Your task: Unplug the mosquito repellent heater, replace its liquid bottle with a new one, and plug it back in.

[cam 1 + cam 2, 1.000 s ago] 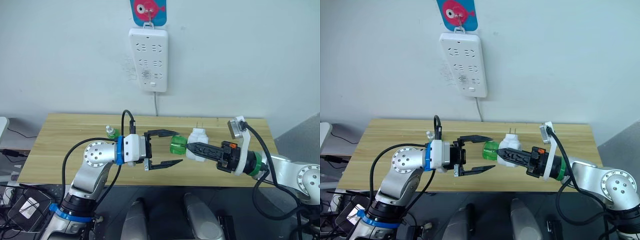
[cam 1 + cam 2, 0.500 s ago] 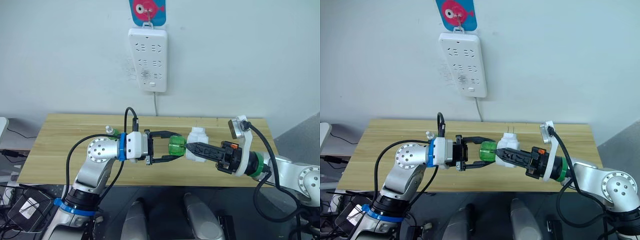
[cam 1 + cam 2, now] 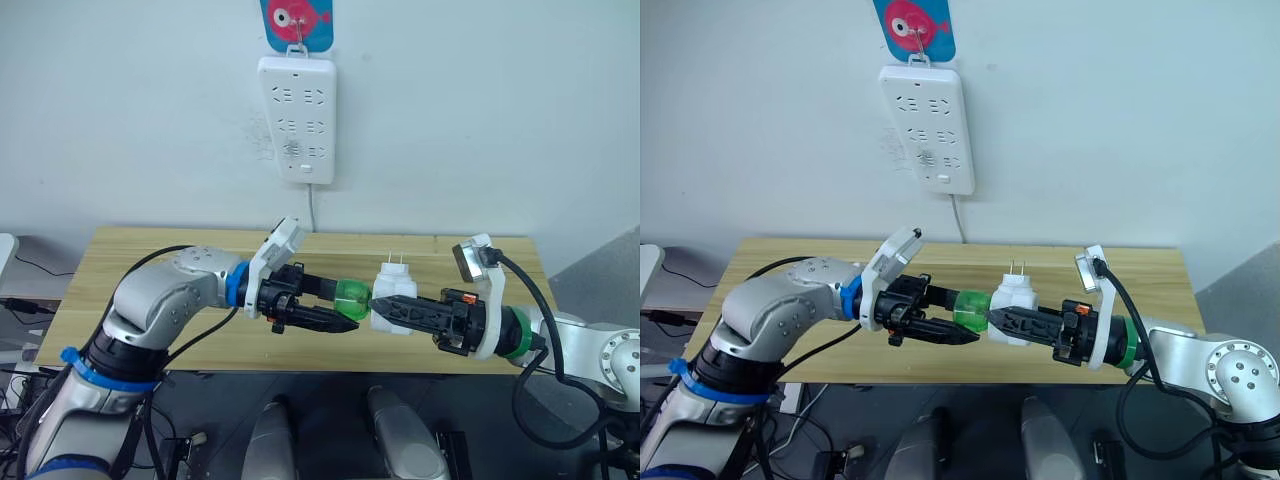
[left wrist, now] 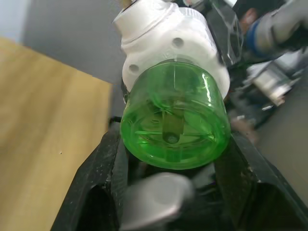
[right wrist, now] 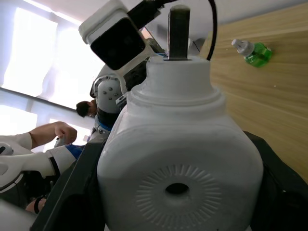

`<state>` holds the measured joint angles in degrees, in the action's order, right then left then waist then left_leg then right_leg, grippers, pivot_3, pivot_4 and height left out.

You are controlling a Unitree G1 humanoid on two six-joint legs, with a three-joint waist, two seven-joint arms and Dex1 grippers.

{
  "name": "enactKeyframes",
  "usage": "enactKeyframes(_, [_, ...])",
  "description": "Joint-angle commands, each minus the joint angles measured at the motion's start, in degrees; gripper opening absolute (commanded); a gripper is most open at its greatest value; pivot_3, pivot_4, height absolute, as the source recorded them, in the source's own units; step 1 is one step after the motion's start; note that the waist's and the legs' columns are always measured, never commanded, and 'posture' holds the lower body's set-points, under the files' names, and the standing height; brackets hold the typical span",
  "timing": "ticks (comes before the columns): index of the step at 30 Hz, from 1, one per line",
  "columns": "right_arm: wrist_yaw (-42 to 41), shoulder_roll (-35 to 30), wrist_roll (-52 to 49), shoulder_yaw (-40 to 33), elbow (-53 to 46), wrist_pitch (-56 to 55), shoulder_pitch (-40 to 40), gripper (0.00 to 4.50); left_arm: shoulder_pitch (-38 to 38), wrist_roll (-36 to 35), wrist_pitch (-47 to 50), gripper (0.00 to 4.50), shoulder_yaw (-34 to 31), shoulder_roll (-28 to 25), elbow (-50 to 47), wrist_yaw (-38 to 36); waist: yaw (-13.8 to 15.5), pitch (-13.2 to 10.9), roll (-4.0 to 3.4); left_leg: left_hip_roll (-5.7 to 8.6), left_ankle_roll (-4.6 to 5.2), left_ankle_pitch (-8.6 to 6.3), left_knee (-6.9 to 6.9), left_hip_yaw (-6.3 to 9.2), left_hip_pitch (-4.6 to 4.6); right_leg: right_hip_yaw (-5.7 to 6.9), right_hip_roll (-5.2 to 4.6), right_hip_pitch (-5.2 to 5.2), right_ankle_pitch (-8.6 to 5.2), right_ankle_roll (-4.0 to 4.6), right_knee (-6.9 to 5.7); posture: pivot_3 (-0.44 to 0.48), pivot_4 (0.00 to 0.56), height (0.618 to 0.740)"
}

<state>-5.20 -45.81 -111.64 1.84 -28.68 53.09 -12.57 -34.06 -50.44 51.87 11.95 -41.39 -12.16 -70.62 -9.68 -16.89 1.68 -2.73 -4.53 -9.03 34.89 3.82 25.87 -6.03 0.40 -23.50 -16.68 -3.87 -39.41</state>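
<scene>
Spanning the lower half of the left eye view: wooden table, bare surface free for setting parts down. Hanging at upper centre on the wall: white power strip, sockets vacant, evidently waiting for the plug to return. Reaching in from the lower right: right gripper, clamped on the white mosquito repellent heater, held at centre frame above the table's front edge, prongs pointing up, bottle end turned toward the other arm so the bottle can be twisted off. Coming from the lower left: left gripper, fingers closed around the green bottle, still seated in the heater, likely for unscrewing. Lying on the table in the upper right of the right wrist view: spare bottle, probably the replacement, kept within reach.
</scene>
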Motion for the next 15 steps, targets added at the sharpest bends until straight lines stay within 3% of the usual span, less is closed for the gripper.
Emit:
enactKeyframes(1, [-1.3,-1.5,-1.4,-0.6,-1.4,0.9,0.6,3.05,0.0,-0.9,0.4,2.23,-3.4,-0.1,-0.5,0.2,0.0,0.0,0.0,0.0,0.01,0.0,-0.01,0.0,0.0,0.0,0.0,0.0,0.0,0.0,0.0,-0.277,0.284,0.74])
enactKeyframes(4, [-1.3,-1.5,-1.4,-0.6,-1.6,0.4,1.0,3.05,2.0,3.6,-5.3,2.23,-2.5,-0.3,-2.6,-0.5,0.0,0.0,0.0,-0.03,0.01,-0.01,-0.04,0.05,0.0,0.07,0.02,-0.02,0.0,0.0,-0.01,-0.279,0.282,0.74])
enactKeyframes(5, [-1.3,-1.3,-1.4,-0.7,-1.5,0.1,1.1,3.05,4.3,9.7,-14.0,2.23,-0.7,-1.3,-3.0,-2.7,0.0,0.0,0.0,-0.03,0.01,-0.01,-0.04,0.06,0.0,0.07,0.02,-0.02,0.0,0.0,-0.01,-0.279,0.282,0.74])
enactKeyframes(6, [-1.2,-1.2,-1.4,-0.8,-1.5,-0.1,1.3,3.05,5.9,14.0,-20.2,2.95,0.6,-2.0,-3.2,-4.4,0.0,0.0,-0.01,-0.03,0.01,-0.01,-0.04,0.05,0.0,0.06,0.02,-0.02,0.0,0.0,0.0,-0.279,0.283,0.74])
enactKeyframes(10, [-1.0,-1.3,-1.4,-1.1,-1.2,-0.4,1.5,3.05,13.5,24.9,-48.5,4.05,-3.6,5.4,0.5,-1.0,0.4,0.0,-0.02,-0.04,0.0,0.0,-0.04,-0.03,-0.02,-0.02,-0.01,-0.02,0.0,0.04,0.03,-0.283,0.283,0.74])
enactKeyframes(12, [-1.0,-1.4,-1.4,-1.2,-1.2,-0.4,1.6,3.05,16.0,26.6,-58.8,4.09,-5.0,8.0,1.4,-2.4,0.5,0.0,-0.02,-0.04,0.0,0.0,-0.02,-0.08,0.02,-0.04,-0.03,0.02,0.03,0.1,0.21,-0.283,0.283,0.74])
enactKeyframes(15, [-1.1,-1.6,-1.4,-1.3,-1.2,-0.3,1.7,3.05,17.2,27.7,-64.4,4.09,-6.4,11.2,1.4,0.7,1.1,0.0,-0.01,-0.02,0.01,0.0,0.01,-0.24,0.07,-0.22,-0.05,0.03,0.07,0.1,0.36,-0.281,0.284,0.74])
